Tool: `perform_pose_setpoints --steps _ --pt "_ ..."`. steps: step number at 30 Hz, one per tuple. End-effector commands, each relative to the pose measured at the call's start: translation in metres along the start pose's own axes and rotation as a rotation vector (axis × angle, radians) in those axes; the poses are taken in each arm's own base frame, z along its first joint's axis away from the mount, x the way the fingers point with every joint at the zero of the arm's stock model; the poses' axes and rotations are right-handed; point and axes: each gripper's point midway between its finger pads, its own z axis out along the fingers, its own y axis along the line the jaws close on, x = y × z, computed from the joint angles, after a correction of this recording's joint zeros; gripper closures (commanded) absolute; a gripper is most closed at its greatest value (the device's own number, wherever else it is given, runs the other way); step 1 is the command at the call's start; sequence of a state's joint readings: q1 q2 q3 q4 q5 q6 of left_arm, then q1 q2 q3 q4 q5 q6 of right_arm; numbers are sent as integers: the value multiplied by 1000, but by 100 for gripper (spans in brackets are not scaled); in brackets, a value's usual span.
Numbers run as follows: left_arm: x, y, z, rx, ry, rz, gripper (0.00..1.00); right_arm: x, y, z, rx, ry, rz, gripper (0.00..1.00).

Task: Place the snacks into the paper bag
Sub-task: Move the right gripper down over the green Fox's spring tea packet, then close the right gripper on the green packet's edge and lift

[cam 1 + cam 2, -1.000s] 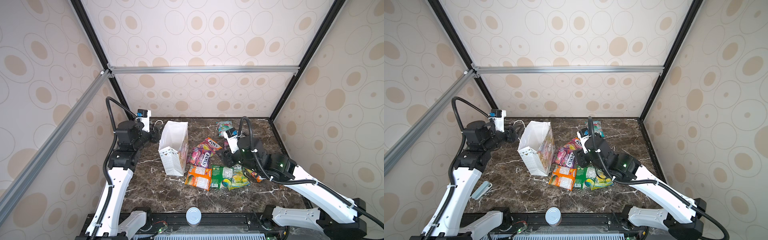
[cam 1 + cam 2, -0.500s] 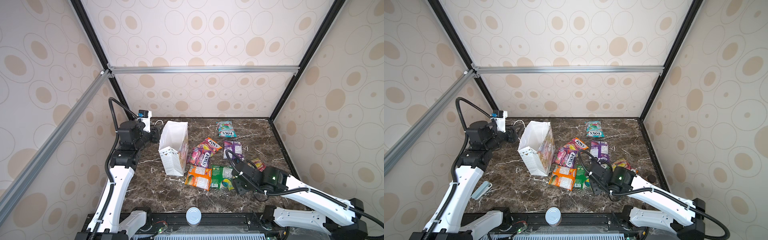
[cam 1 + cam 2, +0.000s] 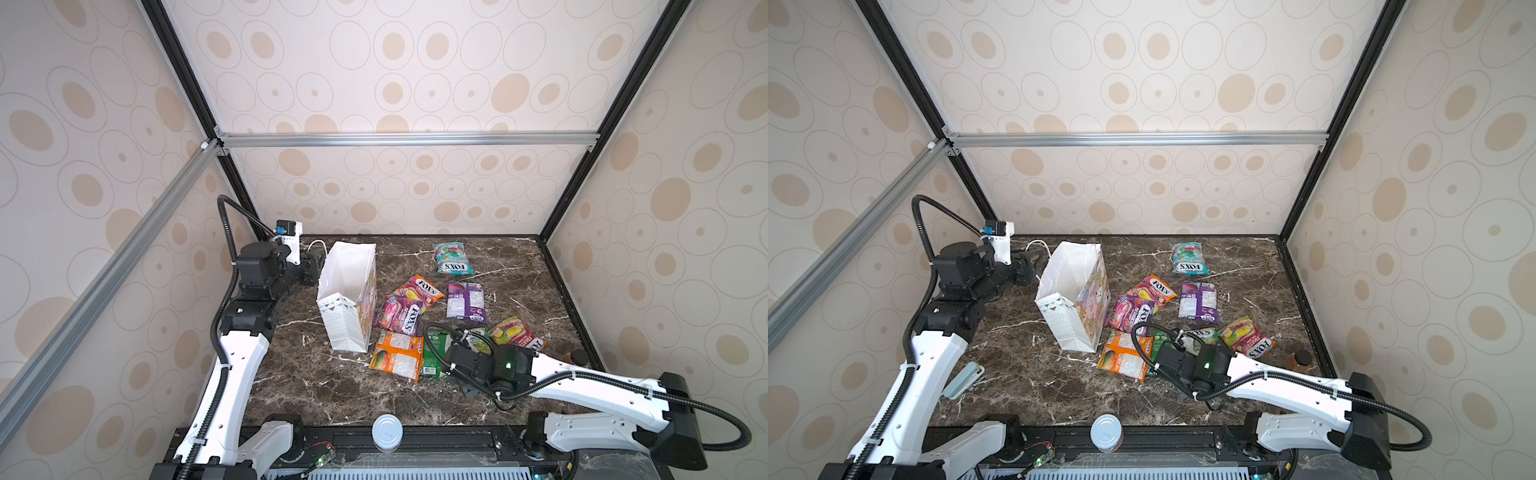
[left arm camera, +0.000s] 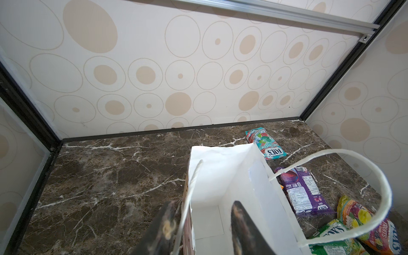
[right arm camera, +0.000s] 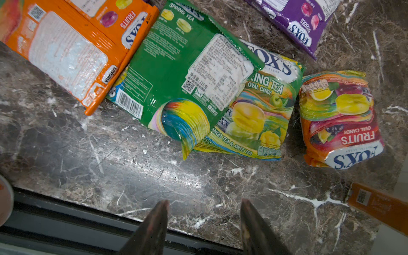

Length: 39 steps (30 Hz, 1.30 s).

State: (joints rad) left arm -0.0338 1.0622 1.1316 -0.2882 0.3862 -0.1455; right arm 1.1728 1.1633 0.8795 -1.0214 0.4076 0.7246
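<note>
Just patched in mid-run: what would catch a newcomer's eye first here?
The white paper bag stands open left of centre, with the left gripper by the handle on its left side, both fingers outside. To its right, bright FOX'S packets lie scattered on the dark marble table. The right gripper hangs open and empty over bare table near the green Spring Tea packet.

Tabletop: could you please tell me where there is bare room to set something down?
Bare: the near strip in front of the bag and orange packet; also between bag and teal packet. Crowded: right of the bag.
</note>
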Motion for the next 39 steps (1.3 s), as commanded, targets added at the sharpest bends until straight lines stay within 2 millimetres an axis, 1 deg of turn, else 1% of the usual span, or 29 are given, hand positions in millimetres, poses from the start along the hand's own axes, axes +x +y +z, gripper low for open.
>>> perform_pose_setpoints --steps 1,4,6,7,8,14,15,17,25,29,35,39 --pt "-7 -5 -1 33 -16 -8 59 -1 2 9 59 -35 39 44" --pt "-9 -9 -3 56 -27 -6 59 -1 9 20 55 -41 39 44" --pt "-11 -13 -4 75 -29 -6 67 -2 14 24 46 -50 43 43" --pt "-11 -19 -5 110 -29 -5 71 -3 16 26 41 -51 41 43" --pt "-12 -21 -6 119 -34 -4 73 -3 16 27 44 -52 40 43" --pt "-11 -20 -6 115 -38 -5 80 0 16 36 77 -34 -1 44" --pt "-11 -20 -5 116 -34 -6 82 2 15 37 83 -27 -12 46" --pt "-12 -21 -5 117 -36 -5 83 5 14 40 95 -16 -17 48" --pt "-13 -20 -8 112 -45 -1 89 15 12 53 105 0 -7 48" --pt "-11 -21 -6 117 -40 -7 91 14 15 56 100 -1 -8 50" --pt "-12 -21 -6 118 -41 -6 92 16 10 62 129 1 1 53" --pt "-12 -21 -7 117 -42 -5 93 16 11 66 124 3 0 55"
